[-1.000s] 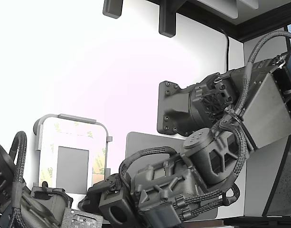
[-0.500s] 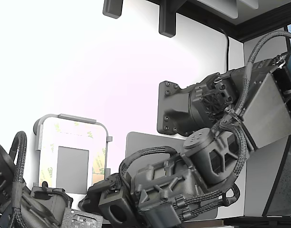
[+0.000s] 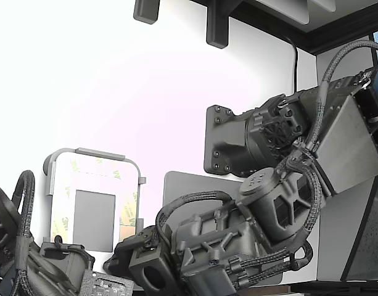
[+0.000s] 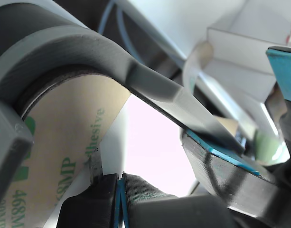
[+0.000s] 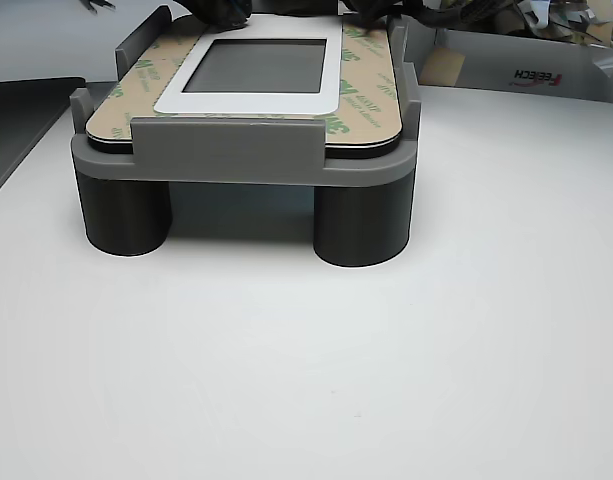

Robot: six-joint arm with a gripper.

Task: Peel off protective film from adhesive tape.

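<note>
Barely shifted over the last second, only settled a touch lower at the frame's near corner, with the pincer (image 4: 120, 190) pressed together, seemingly on an edge of the film (image 4: 64, 142), itself flat on the tape (image 5: 366, 75); judged unpeeled.

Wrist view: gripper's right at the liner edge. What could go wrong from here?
1. The gripper looks nearly closed beside the tan protective film, and no film shows between its tips; it may shut on nothing.
2. It works close under the grey fixture rim, so it could snag.
</note>
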